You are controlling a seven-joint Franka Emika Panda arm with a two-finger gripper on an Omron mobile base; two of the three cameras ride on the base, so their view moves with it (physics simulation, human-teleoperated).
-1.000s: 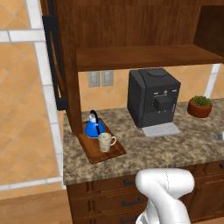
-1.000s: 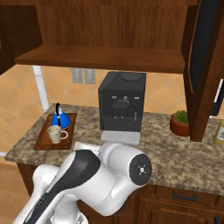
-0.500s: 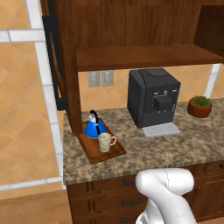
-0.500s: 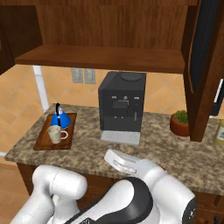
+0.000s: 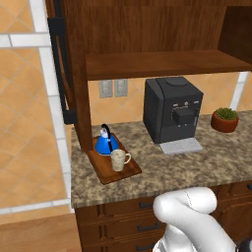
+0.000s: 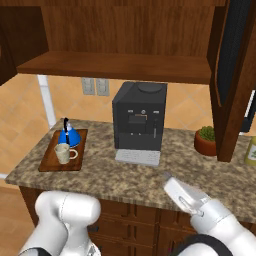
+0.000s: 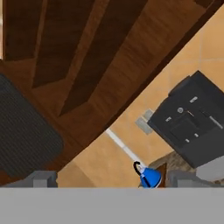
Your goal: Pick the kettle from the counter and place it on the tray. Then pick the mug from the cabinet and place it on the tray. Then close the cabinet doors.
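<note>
Left base view: the kettle (image 5: 105, 142) and the mug (image 5: 118, 159) are both sitting on the tray (image 5: 104, 171), the mug just at 5 o'clock of the kettle. The tray is lying at the worktop's (image 5: 162, 172) left end, under the cabinet (image 5: 147, 34), whose left door (image 5: 61, 74) is standing open. A coffee machine (image 5: 172, 108) is standing at 3 o'clock of the tray, a potted plant (image 5: 225, 119) beyond it.

Right base view: the tray (image 6: 47, 160) is carrying kettle (image 6: 67, 136) and mug (image 6: 63, 153); the right door (image 6: 235, 75) is hanging open.

Hand view: the tool (image 7: 111, 179) is standing spread wide, holding nothing; the kettle (image 7: 149, 176) is showing at 6 o'clock.
</note>
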